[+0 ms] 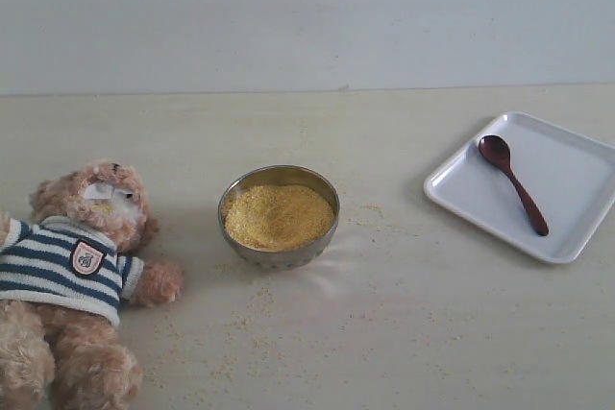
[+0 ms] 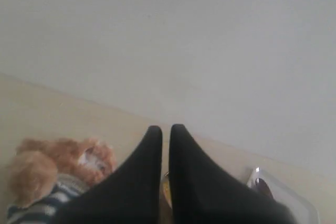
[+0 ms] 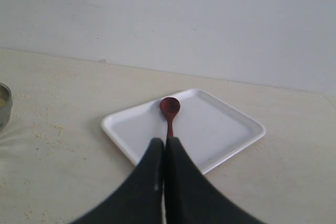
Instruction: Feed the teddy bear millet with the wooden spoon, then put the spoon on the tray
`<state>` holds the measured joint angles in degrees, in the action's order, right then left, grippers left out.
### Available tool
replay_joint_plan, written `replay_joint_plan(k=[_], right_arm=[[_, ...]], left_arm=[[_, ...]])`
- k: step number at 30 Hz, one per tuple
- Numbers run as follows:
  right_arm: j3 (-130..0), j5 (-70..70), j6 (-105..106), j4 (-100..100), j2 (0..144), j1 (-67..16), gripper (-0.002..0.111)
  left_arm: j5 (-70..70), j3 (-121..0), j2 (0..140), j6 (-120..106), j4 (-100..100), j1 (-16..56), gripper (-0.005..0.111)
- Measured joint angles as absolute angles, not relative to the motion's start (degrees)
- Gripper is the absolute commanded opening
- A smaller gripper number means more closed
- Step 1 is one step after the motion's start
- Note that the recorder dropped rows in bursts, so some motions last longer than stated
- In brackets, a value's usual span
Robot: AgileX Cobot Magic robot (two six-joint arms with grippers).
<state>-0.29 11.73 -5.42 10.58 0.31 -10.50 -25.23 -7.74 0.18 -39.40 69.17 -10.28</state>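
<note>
Fluffy light-brown teddy bear (image 1: 72,266) in a striped shirt lies left of a round steel bowl (image 1: 281,258) of yellow millet (image 1: 279,216). Right of the bowl, a dark reddish wooden spoon (image 1: 514,184) rests on a white rectangular tray (image 1: 577,180). The left gripper (image 2: 165,129) and right gripper (image 3: 165,141) are pinched closed, empty.

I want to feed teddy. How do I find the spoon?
Find the white tray to the right of the steel bowl in the exterior view. The wooden spoon lies on it. It is the only slim, dark reddish-brown thing there.
</note>
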Motion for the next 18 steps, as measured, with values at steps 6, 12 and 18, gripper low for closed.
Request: replay_joint_plan(k=[6,12,18], right_arm=[[-0.2,11.7,-5.4,10.6,0.3,-10.5,0.000],[-0.2,11.8,-5.4,10.6,0.3,-10.5,0.000],[-0.2,11.8,-5.5,10.6,0.3,-10.5,0.000]], left_arm=[[-23.3,-7.6,0.2,-19.4,48.0,-10.3,0.005],[-16.7,-4.9,0.2,-7.9,35.9,-10.3,0.005],[-7.1,-1.1,0.2,3.3,22.3,-9.7,0.005]])
